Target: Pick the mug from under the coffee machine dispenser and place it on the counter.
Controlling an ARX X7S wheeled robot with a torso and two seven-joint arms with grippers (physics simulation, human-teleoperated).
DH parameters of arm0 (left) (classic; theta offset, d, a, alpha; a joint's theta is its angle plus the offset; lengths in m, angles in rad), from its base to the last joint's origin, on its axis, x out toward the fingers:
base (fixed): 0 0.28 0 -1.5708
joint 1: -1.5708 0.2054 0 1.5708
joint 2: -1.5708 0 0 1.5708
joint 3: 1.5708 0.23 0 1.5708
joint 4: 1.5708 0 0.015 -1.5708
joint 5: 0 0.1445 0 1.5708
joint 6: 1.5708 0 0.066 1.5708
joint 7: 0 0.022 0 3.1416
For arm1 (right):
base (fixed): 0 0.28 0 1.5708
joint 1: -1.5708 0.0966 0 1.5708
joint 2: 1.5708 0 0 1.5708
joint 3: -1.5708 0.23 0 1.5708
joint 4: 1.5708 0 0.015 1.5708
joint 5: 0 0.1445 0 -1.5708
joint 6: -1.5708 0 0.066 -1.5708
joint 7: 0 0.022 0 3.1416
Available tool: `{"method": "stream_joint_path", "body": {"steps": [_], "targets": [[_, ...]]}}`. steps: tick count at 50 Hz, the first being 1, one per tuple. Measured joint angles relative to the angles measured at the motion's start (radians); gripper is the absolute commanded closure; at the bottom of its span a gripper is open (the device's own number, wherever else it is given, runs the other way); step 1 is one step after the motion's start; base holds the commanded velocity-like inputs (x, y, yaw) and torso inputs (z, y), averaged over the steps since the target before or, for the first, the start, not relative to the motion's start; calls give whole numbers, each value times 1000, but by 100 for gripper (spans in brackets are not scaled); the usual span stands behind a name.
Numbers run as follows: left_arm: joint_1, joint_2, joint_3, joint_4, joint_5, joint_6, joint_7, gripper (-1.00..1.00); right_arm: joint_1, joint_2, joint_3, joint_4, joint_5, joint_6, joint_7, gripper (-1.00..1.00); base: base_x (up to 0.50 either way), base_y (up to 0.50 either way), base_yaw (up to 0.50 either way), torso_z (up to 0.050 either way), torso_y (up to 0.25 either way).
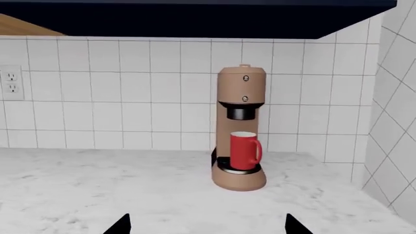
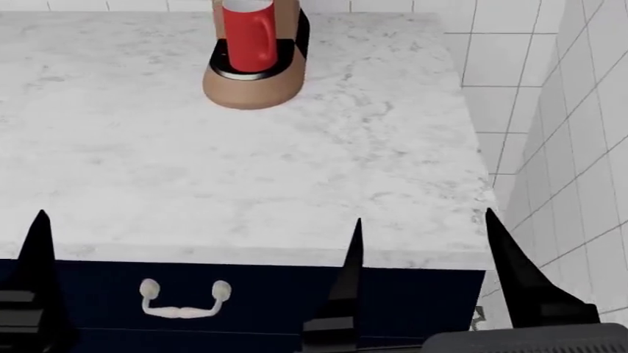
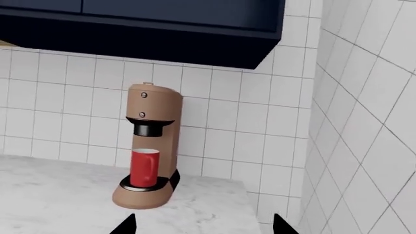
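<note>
No readable writing; red mug (image 1: 244, 150) sits under the dispenser (image 1: 240, 113), bare marble bench (image 2: 294, 162) before both spread-fingered grippers (image 1: 206, 225) (image 3: 204, 225).

a kitchen: tiled wall (image 1: 130, 92), marble counter (image 2: 245, 184), coffee machine (image 3: 151, 146).

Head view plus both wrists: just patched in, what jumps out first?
The bright red mug stands on the drip tray of the tan coffee machine, right under its black dispenser, near the tiled back wall. The white marble counter in front of it lies between the machine and both grippers, the left gripper and the right gripper, which are open and well short of the mug.
</note>
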Motion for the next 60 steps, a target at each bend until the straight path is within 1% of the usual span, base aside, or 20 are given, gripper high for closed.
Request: {"method": "stream_joint_path", "body": {"steps": [7,13,30,48,60], "targets": [[-3,-18,14,1,-2,14,-15,-100,14,38,-17,-3,56,-13,56,-100,0,410,0,0,0],[2,-35,22,1,1,28,-22,-100,24,72,-40,-5,99,-32,104,-100,333,0,0,0,0],[1,-69,53,2,7,71,-41,-100,68,183,-114,-2,198,-90,246,-100,437,0,0,0,0],[-2,-97,79,-1,2,113,-54,-100,106,249,-164,1,269,-128,339,-100,446,0,0,0,1],[-4,-109,94,-6,6,132,-64,-100,120,276,-191,10,289,-153,371,-100,388,0,0,0,0]]}}
